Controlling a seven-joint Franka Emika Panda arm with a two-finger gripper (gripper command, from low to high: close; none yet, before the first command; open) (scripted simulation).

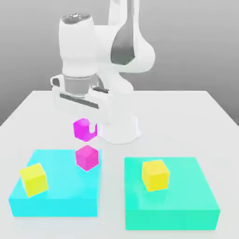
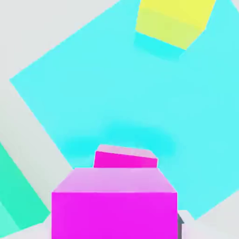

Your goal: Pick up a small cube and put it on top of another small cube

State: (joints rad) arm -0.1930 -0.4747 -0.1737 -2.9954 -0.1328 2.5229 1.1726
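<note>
Fingers [image 1: 87, 127] pinch one small magenta cube [image 1: 84, 129], held in air above the second.

Second magenta cube [image 1: 87, 157] sits on the cyan flat block [image 1: 56, 198], near its back edge. Count: two magenta cubes, two yellow cubes [image 1: 33, 179] [image 1: 155, 175], one per flat block; teal block [image 1: 170, 200] alongside on the white tabletop [image 1: 186, 112].

— What sort of place is this?

— A simulated test bench, not a real room. The plain white tabletop [image 1: 205, 112] ends against an even grey backdrop across the top of the frame, with no walls or furniture.

— What else shows it?

— The smooth white robot arm [image 1: 100, 51] stands at upper centre, and the objects are flat-coloured blocks: a large flat cyan block [image 1: 56, 196] at lower left, a large flat teal block [image 1: 186, 200] at lower right.
</note>
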